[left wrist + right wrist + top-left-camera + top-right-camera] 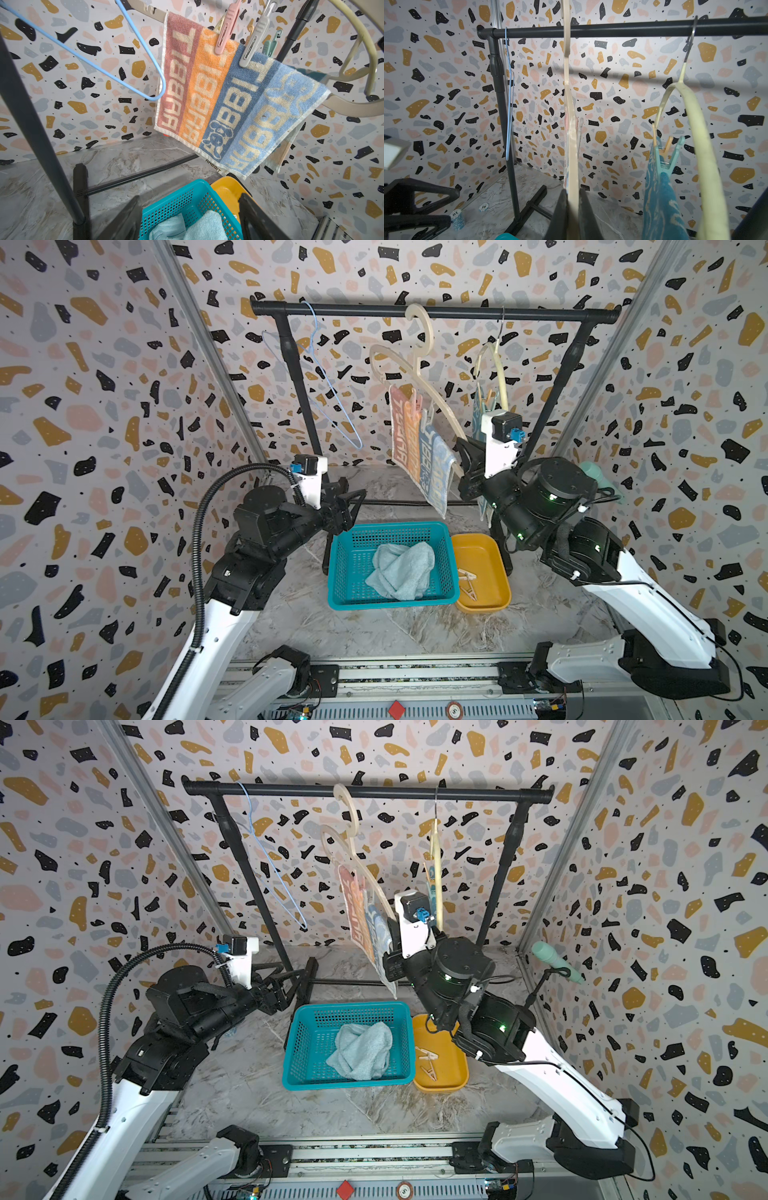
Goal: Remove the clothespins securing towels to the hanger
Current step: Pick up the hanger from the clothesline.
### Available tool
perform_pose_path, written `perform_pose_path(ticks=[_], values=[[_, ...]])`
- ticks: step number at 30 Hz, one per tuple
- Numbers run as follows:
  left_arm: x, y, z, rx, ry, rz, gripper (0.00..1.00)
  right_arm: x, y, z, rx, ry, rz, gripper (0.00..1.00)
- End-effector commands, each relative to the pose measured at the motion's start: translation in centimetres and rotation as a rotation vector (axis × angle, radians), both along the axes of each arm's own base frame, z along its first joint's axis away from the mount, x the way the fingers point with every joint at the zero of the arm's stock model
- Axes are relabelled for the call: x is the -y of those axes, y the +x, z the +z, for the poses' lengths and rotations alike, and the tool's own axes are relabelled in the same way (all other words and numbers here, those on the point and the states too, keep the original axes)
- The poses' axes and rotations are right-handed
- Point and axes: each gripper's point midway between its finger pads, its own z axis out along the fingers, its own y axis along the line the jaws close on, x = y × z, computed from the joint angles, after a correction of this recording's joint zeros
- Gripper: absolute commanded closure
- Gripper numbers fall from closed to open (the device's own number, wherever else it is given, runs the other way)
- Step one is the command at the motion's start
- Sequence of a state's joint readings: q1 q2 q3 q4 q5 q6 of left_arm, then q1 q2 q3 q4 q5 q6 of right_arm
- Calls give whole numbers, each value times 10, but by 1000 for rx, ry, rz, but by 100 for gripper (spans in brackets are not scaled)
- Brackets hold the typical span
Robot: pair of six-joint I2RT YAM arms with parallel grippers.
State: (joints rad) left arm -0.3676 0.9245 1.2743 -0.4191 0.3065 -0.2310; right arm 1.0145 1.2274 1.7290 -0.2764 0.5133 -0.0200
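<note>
While my right gripper [572,193] is clamped on the low arm of the beige hanger [572,145], that hanger is held up off the rail [436,311]. I judge steadying it is the reason for the hold, since a peg is easier to pinch on a steady target.

- Striped towel [218,99]: draped over the same hanger arm and hanging at a slant. A pink clothespin [225,35] and a grey-white clothespin [253,41] bite its top edge side by side, handles up.
- My left gripper [189,197]: jaws wide apart and holding nothing. It sits well above the table, near the back corner of the basket [340,564], and faces up toward the striped towel. It looks placed to take the pink peg, the one nearest its side.
- Teal towel [662,197]: on the yellow hanger [699,135], just beside my right gripper. A mint clothespin [668,158] pins it, with a peach clothespin [667,144] behind. Neither gripper touches them.
- Pale blue towel [403,572]: crumpled inside the basket.
- Loose clothespins [467,578]: in the yellow tray [505,580], which touches the basket on the tabletop [291,614].

Cloth goes in one bin and pegs in the other. By my count, one towel is done and two remain.
</note>
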Motion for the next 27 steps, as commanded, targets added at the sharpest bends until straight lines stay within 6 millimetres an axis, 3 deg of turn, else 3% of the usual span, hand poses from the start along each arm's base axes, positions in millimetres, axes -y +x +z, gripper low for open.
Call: perform_pose_path(ticks=[1,11,20,27], values=[[9,-11,8,19,13,-78,26,16,-18,12,-2,83,85,100],[17,-16,3,-44,34,-144,27,31,-31,-24,-76,67,225,100],[17,-22,10,-48,36,-157,27,36,-34,-49,-147,36,275,100],[19,-20,12,-57,52,-167,27,39,-50,-53,-158,21,350,100]])
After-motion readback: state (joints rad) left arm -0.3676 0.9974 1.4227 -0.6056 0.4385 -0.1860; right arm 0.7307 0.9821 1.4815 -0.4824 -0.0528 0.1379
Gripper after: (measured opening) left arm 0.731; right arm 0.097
